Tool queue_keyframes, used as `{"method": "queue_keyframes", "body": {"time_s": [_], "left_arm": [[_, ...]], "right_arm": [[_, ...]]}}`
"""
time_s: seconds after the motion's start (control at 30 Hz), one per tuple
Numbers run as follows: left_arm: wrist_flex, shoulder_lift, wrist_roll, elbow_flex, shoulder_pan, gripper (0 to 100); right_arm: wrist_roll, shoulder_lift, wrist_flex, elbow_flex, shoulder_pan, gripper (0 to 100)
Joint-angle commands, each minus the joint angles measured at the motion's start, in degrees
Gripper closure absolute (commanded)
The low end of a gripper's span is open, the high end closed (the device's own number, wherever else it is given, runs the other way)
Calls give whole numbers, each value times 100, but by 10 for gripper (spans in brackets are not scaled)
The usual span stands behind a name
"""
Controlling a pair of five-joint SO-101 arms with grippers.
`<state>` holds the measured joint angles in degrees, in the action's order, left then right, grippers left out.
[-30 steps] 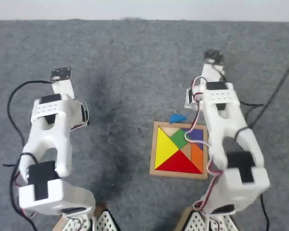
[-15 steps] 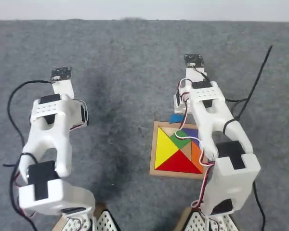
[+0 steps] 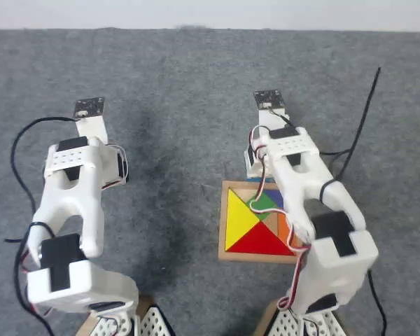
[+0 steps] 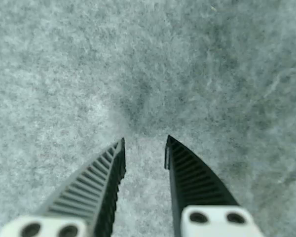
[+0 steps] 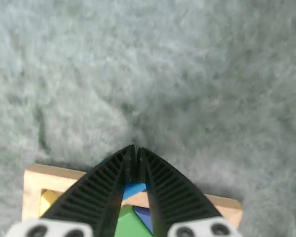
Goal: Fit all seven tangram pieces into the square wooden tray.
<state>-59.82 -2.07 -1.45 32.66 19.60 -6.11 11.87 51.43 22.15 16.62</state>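
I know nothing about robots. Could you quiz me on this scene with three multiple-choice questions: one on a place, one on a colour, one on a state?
1. Where is the wooden tray?
A) under the left arm
B) partly under the right arm
C) at the table's far edge

2. What colour is the large triangle along the tray's edge nearest the arm bases?
A) red
B) white
C) black

3. How are the left gripper fingers?
A) open
B) shut on a piece
C) shut, empty

Answers:
1 B: the high view shows the right arm reaching over the tray.
2 A: that triangle is plainly red.
3 A: bare carpet shows between the parted fingers.
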Motion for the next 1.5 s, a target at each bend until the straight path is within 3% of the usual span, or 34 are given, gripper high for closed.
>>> {"method": "queue_keyframes", "body": {"time_s": [0.0,0.37,0.8,0.93,1.07,1.47], "left_arm": [[105,255,70,-40,44,870],[229,255,70,4,44,870],[246,255,70,4,44,870],[246,255,62,4,35,870],[229,255,53,13,35,870],[220,255,44,22,35,870]], "right_arm": [[114,-796,-224,422,92,991],[123,-1842,-444,1591,716,991],[-167,-2853,-198,1635,127,991],[9,-3363,-277,1793,708,991],[281,-3257,-620,2251,1420,990],[325,-2070,-734,2066,1174,990]]}}
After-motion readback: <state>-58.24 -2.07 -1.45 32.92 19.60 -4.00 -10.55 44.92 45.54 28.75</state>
